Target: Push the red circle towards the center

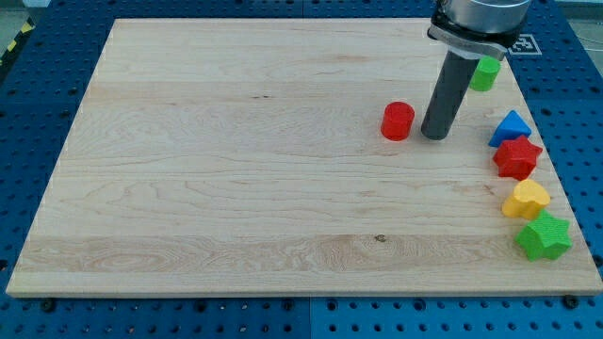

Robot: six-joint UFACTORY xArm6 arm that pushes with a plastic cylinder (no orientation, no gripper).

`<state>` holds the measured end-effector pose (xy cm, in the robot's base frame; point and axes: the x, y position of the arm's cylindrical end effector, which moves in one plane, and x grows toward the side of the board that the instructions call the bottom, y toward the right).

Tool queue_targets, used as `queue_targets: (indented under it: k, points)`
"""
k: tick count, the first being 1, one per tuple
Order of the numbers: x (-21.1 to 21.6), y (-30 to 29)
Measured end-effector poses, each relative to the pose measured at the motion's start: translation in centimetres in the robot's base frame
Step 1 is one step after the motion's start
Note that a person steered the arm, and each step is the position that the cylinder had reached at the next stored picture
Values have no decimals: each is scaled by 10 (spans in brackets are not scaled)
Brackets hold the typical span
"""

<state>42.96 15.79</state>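
The red circle (398,121), a short red cylinder, stands on the wooden board (236,169) right of the middle, in the upper half. My tip (434,136) rests on the board just to the view's right of the red circle, a small gap between them. The dark rod rises from it to the arm at the view's top right.
A green cylinder (485,73) sits behind the rod near the top right edge. Down the right edge lie a blue triangle (511,127), a red star (517,157), a yellow heart (526,200) and a green star (544,236). Blue perforated table surrounds the board.
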Motion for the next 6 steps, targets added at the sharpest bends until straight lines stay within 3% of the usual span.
queue_targets:
  k: [4,6]
  points:
    - [-10,-118]
    - [-29,-137]
